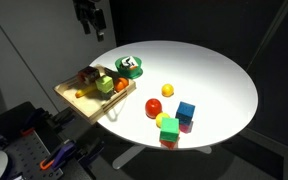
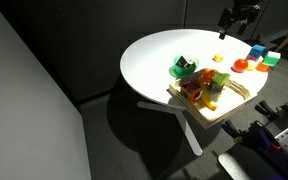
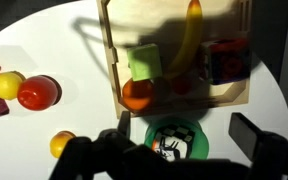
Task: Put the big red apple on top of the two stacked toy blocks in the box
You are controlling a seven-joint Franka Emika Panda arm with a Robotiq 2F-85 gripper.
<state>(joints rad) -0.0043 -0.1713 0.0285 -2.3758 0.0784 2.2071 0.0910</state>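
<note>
The big red apple (image 1: 154,107) is seen resting on the white table (image 1: 224,70), well outside the box (image 3: 111,60), just beside a yellow ball (image 3: 9,85) and near a blue cube (image 1: 186,110). The two stacked toy blocks (image 3: 229,60) are outside the box that holds a green block (image 3: 144,62) and a banana (image 3: 191,40). The gripper (image 3: 179,150) is held high above, spread wide and empty. The round apple could be squeezed out of a pinch, and the stack could be toppled if the apple is released off-centre.
</note>
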